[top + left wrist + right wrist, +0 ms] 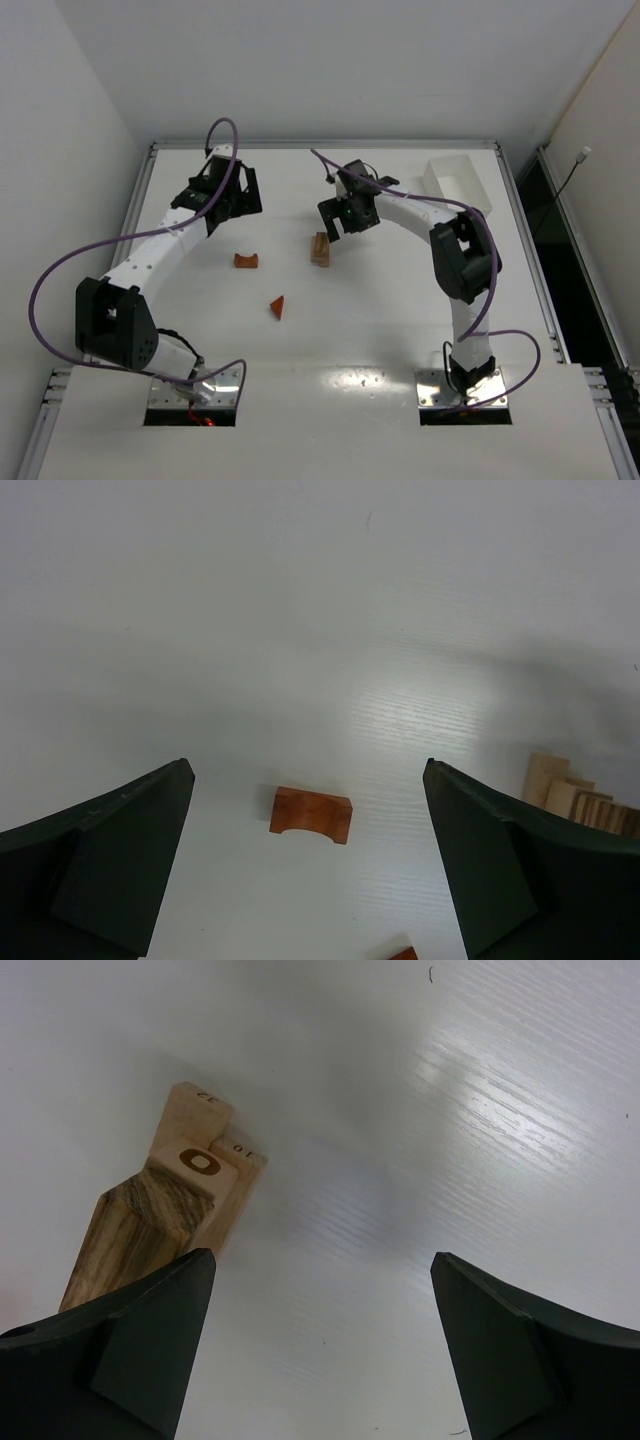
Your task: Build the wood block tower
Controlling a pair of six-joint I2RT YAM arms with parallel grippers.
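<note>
A short stack of pale wood blocks, the tower (320,248), stands mid-table; in the right wrist view the tower (160,1210) rises just left of my right gripper (320,1260), which hangs open and empty above bare table. A reddish-brown arch block (246,261) lies left of the stack, and a reddish wedge (278,307) lies nearer the bases. My left gripper (308,770) is open above the arch (311,814), well clear of it. In that same view the tower's pale blocks (575,800) show at the right edge and a corner of the wedge (405,954) at the bottom.
A white rectangular bin (457,185) sits at the table's far right corner, behind the right arm. Purple cables loop off both arms. Metal rails frame the table (400,330); walls close in on the left and at the back.
</note>
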